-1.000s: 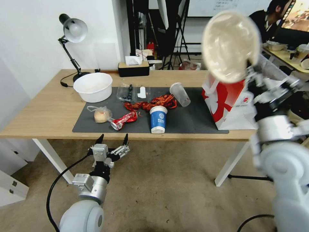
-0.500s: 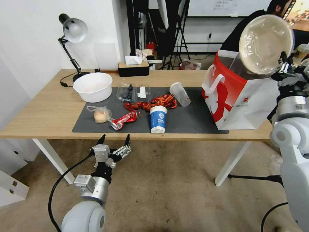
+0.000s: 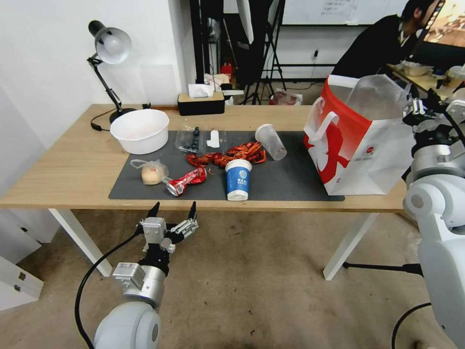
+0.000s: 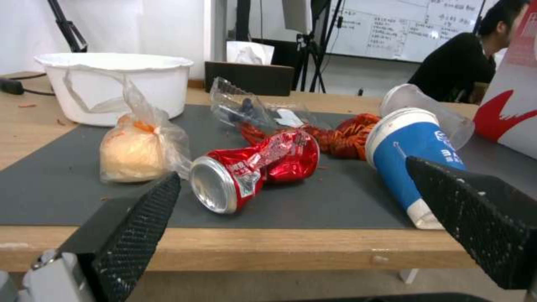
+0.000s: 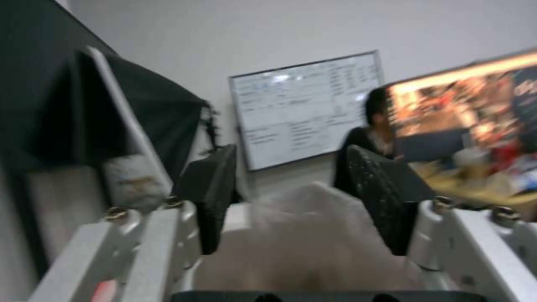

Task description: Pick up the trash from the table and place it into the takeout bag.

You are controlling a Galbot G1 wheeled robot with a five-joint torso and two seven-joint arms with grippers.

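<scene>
the right gripper (image 3: 420, 105) hangs released beside the tall red-and-white paper takeout bag (image 3: 361, 145), whose inside is hidden. the left gripper (image 3: 172, 210) waits spread in front of the light-wood table (image 3: 63, 169) edge, facing the crushed red can (image 4: 254, 174) and blue-and-white paper cup (image 4: 411, 153).

Lighting: bright, even indoor light | Shadows: soft, faint beneath the table (image 3: 63, 160) | Glare: glowing screen (image 5: 464, 109) washed out | Blur: right wrist view soft throughout | Distortion: head view bows at edges
</scene>
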